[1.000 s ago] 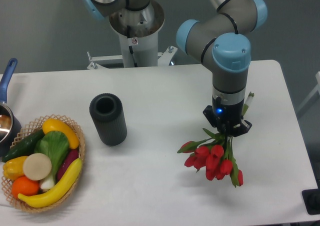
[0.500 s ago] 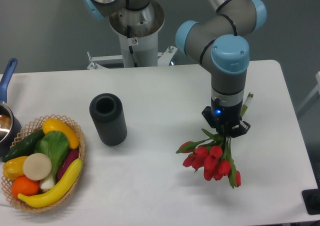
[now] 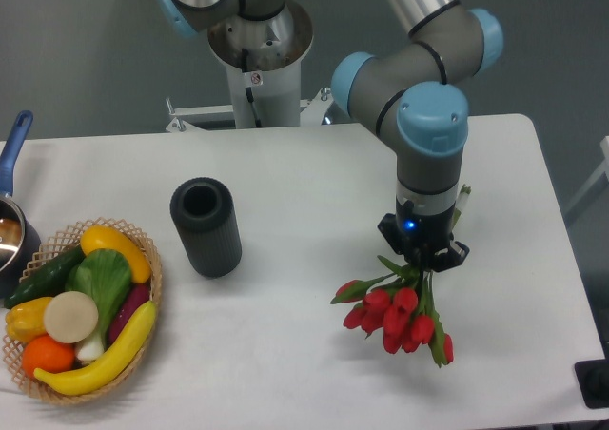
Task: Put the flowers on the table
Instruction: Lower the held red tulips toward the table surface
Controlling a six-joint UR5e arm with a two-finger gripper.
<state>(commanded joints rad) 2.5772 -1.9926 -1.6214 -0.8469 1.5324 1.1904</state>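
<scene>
The gripper (image 3: 422, 259) points down at a slight tilt over the right part of the table (image 3: 314, 183), its fingers closed on the stems of the flowers (image 3: 398, 311). The bunch lies with its long axis running roughly far to near: the pale stem ends poke out on the far side of the wrist, and the red closed tulip heads fan out on the near side, spreading a little to the left, with one bloom and a green leaf reaching furthest left. Whether the heads touch the white surface or hang just above it cannot be told.

Further left, well apart from the flowers, a black cylinder (image 3: 206, 226) stands upright with its open mouth up; its inside is dark and shows nothing. At the near left edge sits a wicker basket (image 3: 152, 268) holding a banana, a cucumber, an orange, a yellow pepper, a leafy green vegetable and a purple piece. Beside it at the left border, a pot (image 3: 11, 240) with a blue handle is partly cut off.
</scene>
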